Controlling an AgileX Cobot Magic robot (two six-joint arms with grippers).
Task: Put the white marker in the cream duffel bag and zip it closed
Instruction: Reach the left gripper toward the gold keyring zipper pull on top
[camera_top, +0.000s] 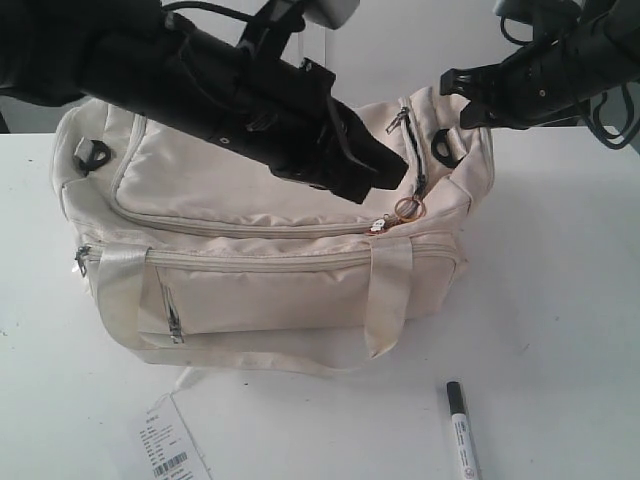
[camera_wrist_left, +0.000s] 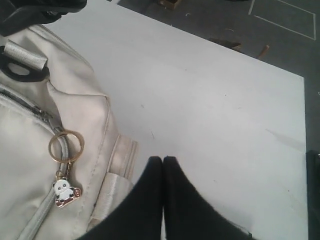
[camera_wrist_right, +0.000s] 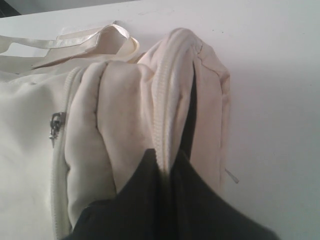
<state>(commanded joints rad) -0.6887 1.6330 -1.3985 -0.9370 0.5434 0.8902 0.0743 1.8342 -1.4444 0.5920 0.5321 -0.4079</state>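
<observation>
Pinching the cream duffel bag (camera_wrist_right: 125, 100) by its zip edge, the right tool (camera_wrist_right: 167, 160) should hold it taut. The left tool (camera_wrist_left: 163, 159), clenched empty near the ring pull (camera_wrist_left: 66, 146), probably takes that next. The white marker (camera_top: 462, 430) lies on the tabletop (camera_top: 560, 330) in front.

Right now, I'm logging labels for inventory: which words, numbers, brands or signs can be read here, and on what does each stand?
No text here is clear enough to quote.
The tag: a barcode and lines of print, too small to read.
The marker: dark print on the barrel, too blurred to read.
The bag: no brand or words visible.
The charm: a panda picture, no text.
</observation>
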